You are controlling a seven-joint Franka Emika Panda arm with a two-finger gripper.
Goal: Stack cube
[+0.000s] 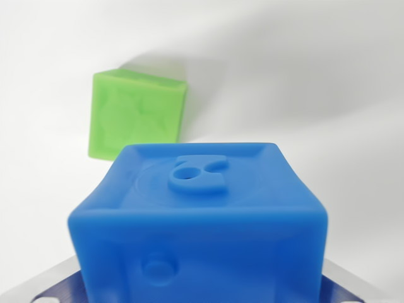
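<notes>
2 cubes in view — blue cube (202,221) close to the camera, green cube (136,113) beyond. Both look soft, light, squashy — best held by flat opposite faces. Finger (57,284) state: cannot tell.

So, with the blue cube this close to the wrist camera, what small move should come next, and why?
Probably carry the blue cube toward the green cube, up and to the wrist view's left. The blue one fills the lower frame between metal parts at the bottom corners, likely the jaws, so it seems held. The green cube lies apart on the white surface, with nothing on it.
</notes>
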